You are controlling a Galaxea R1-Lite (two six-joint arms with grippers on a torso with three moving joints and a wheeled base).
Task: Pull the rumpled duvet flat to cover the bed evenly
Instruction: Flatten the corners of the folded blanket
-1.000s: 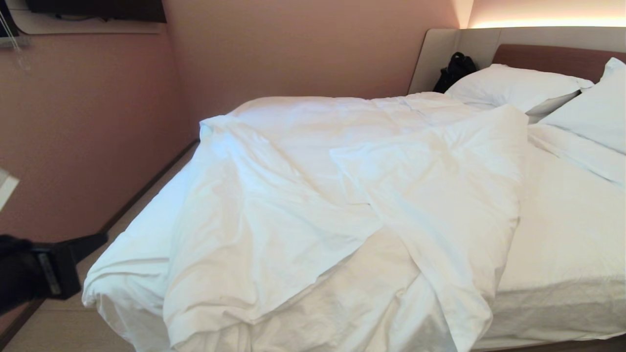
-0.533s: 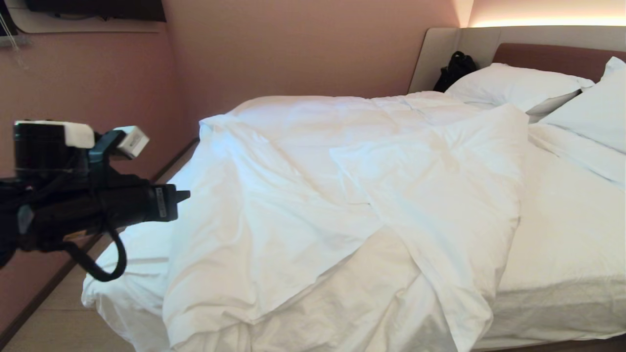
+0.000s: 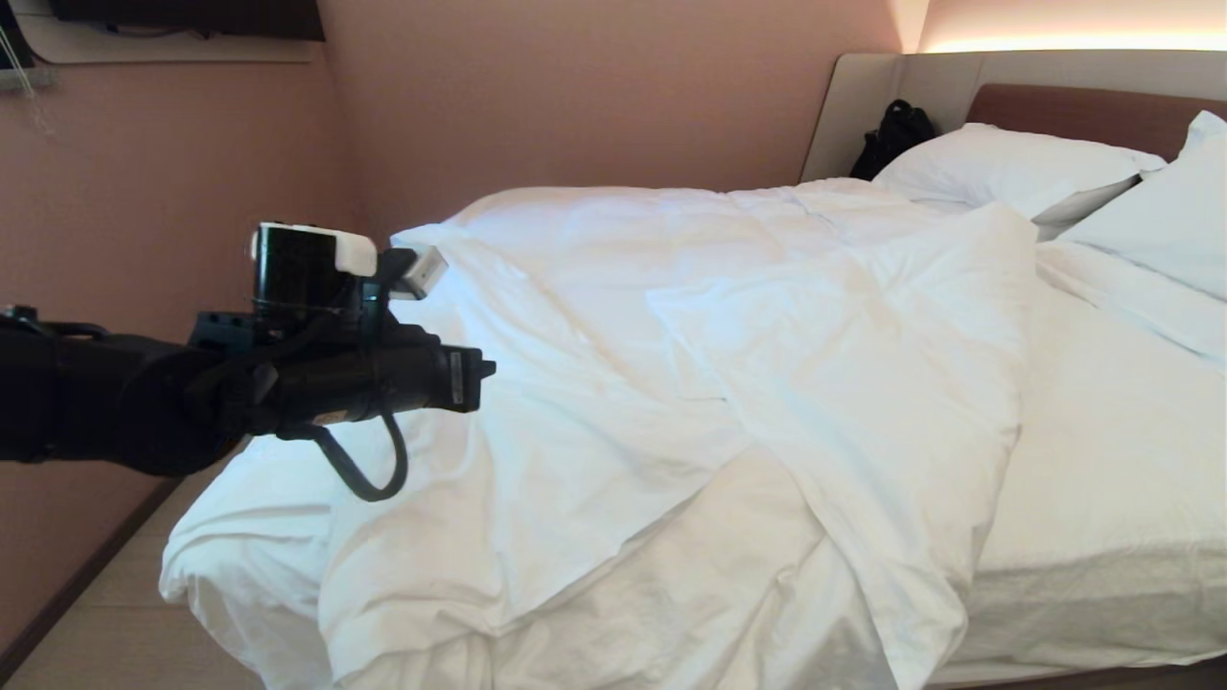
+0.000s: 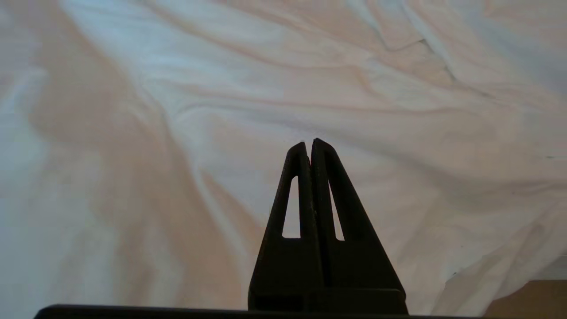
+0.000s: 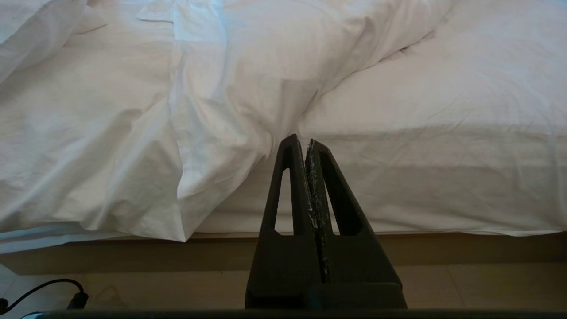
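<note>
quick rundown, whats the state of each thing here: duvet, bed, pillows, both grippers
duvet: rumpled, bunched on the bed's left, folded back on itself
bed: sheet bare on the right side, uncovered
pillows: lying at the headboard, not under the duvet
left gripper: shut, empty, held level above the duvet
right gripper: shut, empty, off the bed's near edge, pointing at it

The duvet (image 3: pixel 729 383) is matt, wrinkled white cloth — the left tool (image 4: pixel 309 142) matt black plastic.
</note>
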